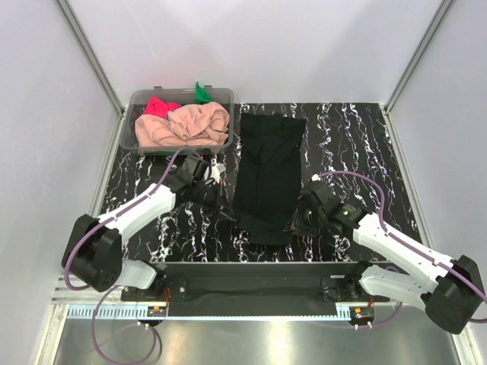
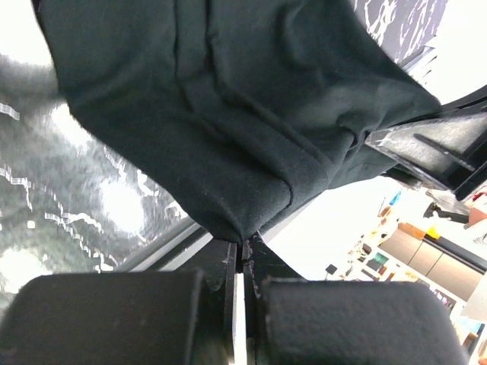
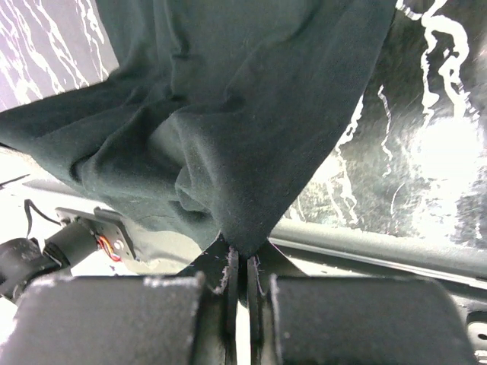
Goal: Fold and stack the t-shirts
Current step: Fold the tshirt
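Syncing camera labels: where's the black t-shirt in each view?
Top external: black t-shirt lies lengthwise at the centre of the picture.
Left wrist: it fills the upper frame, with a corner pinched in the left tool.
Right wrist: it fills the upper left, with a corner pinched in the right tool.
Shared landmark: white-veined black tabletop.

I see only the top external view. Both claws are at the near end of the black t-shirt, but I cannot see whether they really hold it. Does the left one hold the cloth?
Observer: Yes. In the left wrist view the left claw is shut on a corner of the black t-shirt.
Operator: And the right one?
Observer: The right claw is also shut, pinching another corner of it.
Operator: Is the cloth flat near the claws?
Observer: No, both wrist views show it bunched in folds close to the pinch.
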{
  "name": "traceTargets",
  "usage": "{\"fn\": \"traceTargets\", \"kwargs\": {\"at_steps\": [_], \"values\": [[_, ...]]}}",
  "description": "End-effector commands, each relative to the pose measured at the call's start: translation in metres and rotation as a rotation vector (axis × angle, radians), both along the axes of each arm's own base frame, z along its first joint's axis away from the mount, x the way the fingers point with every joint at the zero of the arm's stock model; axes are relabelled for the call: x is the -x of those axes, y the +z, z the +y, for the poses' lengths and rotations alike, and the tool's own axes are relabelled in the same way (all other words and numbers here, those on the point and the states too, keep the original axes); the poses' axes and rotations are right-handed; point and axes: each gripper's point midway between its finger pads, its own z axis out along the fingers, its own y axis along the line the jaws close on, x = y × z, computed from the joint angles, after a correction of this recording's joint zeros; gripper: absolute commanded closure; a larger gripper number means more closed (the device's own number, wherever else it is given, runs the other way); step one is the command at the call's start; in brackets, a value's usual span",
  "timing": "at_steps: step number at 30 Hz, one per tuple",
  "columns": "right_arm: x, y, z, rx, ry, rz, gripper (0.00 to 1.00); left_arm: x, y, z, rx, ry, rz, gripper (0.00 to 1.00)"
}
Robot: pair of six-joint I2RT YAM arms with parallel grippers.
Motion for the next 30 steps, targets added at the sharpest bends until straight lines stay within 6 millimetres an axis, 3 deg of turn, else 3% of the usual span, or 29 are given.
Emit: {"fn": "traceTargets", "kwargs": {"at_steps": [1, 15, 30], "values": [[-0.017, 0.016, -0.003, 0.006, -0.01, -0.058, 1.0, -0.018, 0.024, -0.013, 0.065, -0.036, -0.051, 1.0], [-0.058, 0.039, -0.004, 0.009, -0.025, -0.096, 1.0, -0.057, 0.046, -0.031, 0.081, -0.053, -0.092, 1.0], [-0.104, 0.055, -0.019, 0.066, -0.06, -0.121, 1.0, -0.108, 0.043, -0.038, 0.056, 0.003, -0.1, 1.0]]}}
